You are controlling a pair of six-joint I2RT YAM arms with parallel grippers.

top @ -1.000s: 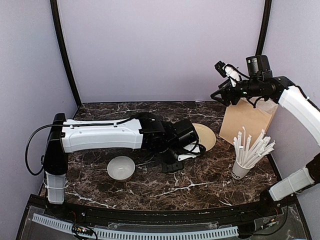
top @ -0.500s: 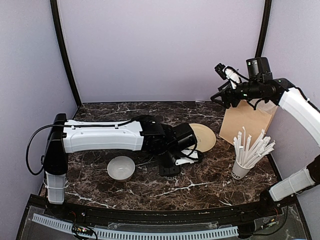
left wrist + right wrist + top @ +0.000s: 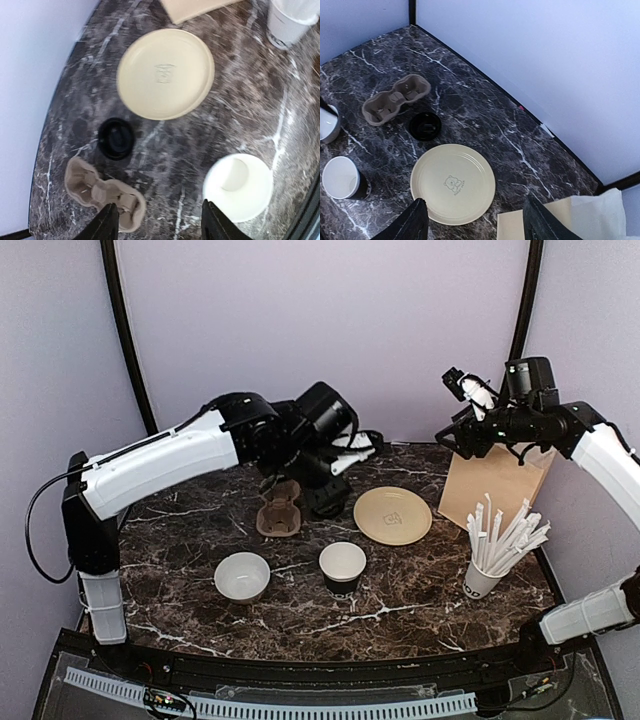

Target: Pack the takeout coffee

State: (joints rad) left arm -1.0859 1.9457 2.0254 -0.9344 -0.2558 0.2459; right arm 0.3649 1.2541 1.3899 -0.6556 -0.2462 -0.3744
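Spread and empty, the left gripper (image 3: 160, 226) and right gripper (image 3: 477, 222) hover; the coffee cup (image 3: 342, 567) stands lidless near the plate (image 3: 392, 515).
Likely step, lidding: descend straight over the black lid (image 3: 116, 138) beside the pulp cup carrier (image 3: 102, 192), pinching its rim level. In the top view the left gripper hides that lid; the cup's contents are unclear.

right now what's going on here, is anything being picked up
Nothing is held. The coffee cup stands open on the table, its black lid lying apart beside the cardboard cup carrier. The left hand hovers open above carrier and lid; the right hand, also open, is raised near the paper bag. The cup is not yet lidded or packed.
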